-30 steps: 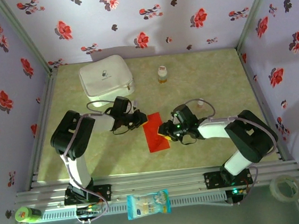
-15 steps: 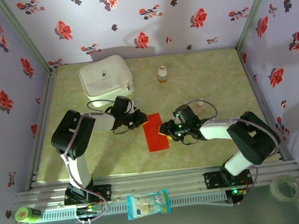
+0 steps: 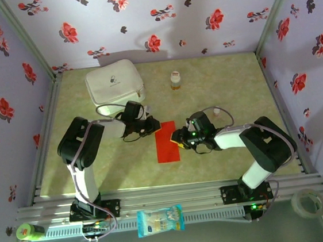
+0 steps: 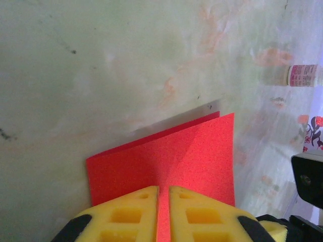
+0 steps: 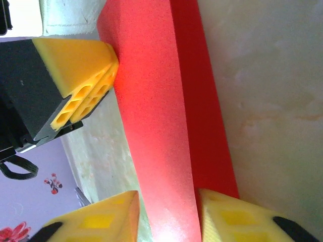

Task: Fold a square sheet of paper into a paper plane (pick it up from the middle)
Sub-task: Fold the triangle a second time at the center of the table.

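- The red paper (image 3: pixel 167 143), folded over, lies mid-way across the surface (image 3: pixel 221 86).
- The right end effector (image 3: pixel 178 137) sits at its 3 o'clock edge, pads straddling the raised fold; I cannot tell whether it grips.
- The left end effector (image 3: pixel 152 128) is pinched onto its 11 o'clock corner.
- A white case (image 3: pixel 114 84) lies beyond, at 11 o'clock.

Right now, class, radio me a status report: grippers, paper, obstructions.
Left gripper shut on red paper. Right gripper straddles its folded edge, grip unclear. Paper doubled over, no plane yet. White case, bottle stand apart behind.
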### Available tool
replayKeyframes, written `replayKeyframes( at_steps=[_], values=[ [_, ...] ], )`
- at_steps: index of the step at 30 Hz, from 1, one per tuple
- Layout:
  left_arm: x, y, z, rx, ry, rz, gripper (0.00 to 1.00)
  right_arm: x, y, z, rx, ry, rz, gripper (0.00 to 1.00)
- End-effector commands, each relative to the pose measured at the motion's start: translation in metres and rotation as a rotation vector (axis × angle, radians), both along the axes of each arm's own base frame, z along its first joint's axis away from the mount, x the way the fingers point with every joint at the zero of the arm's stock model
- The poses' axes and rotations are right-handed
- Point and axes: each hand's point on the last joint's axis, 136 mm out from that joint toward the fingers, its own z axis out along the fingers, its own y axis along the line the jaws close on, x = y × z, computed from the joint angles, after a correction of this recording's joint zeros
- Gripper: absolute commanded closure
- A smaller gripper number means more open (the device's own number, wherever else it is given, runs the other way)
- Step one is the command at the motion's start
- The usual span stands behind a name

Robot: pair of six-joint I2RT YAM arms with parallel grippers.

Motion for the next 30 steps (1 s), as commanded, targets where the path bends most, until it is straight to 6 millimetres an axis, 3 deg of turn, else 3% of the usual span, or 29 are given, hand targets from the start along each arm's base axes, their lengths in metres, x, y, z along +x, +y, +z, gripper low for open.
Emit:
replayKeyframes(
  at_steps=[1, 8, 15, 19, 24, 30],
  values=[
    [-0.002, -0.007, 0.008, -0.001, -0.015, -0.049, 0.85, 0.005, 0.001, -0.001, 0.011, -0.002, 0.002, 0.72],
    [0.001, -0.012, 0.051, -0.039, -0.085, -0.061, 0.71, 0.008, 0.004, 0.001, 0.031, -0.01, 0.006, 0.84],
    [-0.012, 0.003, 0.093, -0.011, -0.228, -0.048, 0.63, 0.011, 0.004, 0.006, 0.048, -0.019, -0.01, 0.9],
    [-0.036, 0.012, 0.106, 0.079, -0.354, -0.068, 0.59, 0.014, 0.005, 0.011, 0.066, -0.021, -0.03, 0.94],
    [-0.084, 0.012, 0.113, 0.229, -0.578, -0.124, 0.53, 0.018, 0.001, 0.015, 0.056, -0.021, -0.077, 0.96],
    [-0.131, 0.001, 0.102, 0.345, -0.754, -0.263, 0.42, 0.019, -0.003, 0.017, 0.036, -0.013, -0.095, 0.96]
  ],
)
